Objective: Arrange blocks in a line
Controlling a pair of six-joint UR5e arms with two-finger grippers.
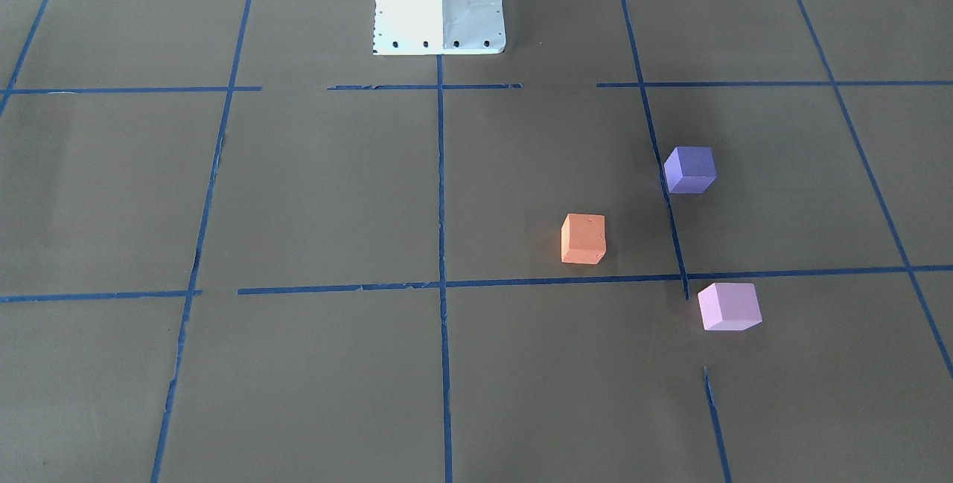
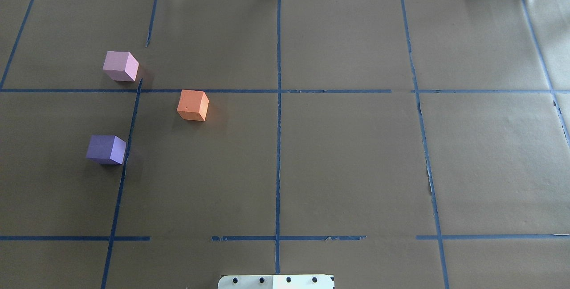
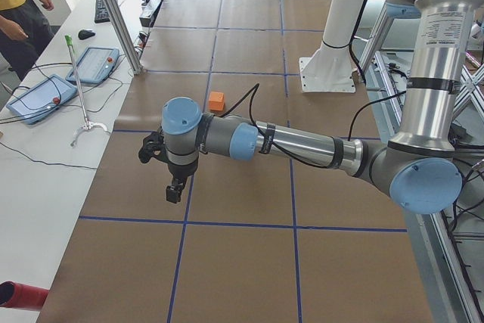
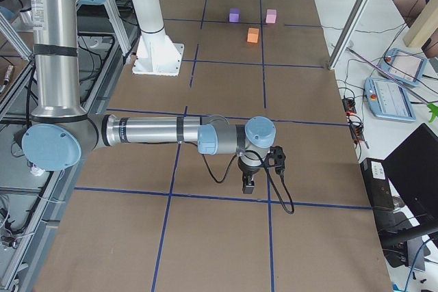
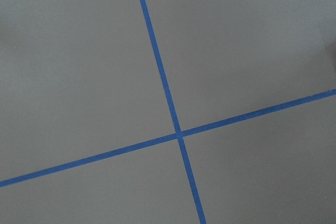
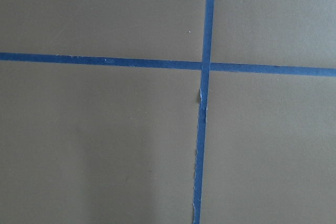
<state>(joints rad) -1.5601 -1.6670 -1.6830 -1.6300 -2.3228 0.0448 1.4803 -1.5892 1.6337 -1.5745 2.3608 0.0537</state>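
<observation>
Far beyond left claw [image 3: 174,193], right claw [image 4: 248,185], opening hard to make out, nothing held | orange block [image 2: 193,105], purple block [image 2: 106,149], pink block [image 2: 120,66] lying scattered | off-centre reach risking nudging neighbours

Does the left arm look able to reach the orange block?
Probably yes: the orange block stands on the robot's left half, clear of the violet block and pink block, nothing over it. The left tool hangs above bare paper.

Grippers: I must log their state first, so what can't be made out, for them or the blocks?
Left gripper: only in exterior left view, too small to tell open or shut.
Right gripper: in exterior right view, and its tip at the top edge of exterior left view, same.
Wrist views: only paper and tape, no gripper.
Purple block and pink block: missing in exterior left view, probably behind the left arm.
</observation>
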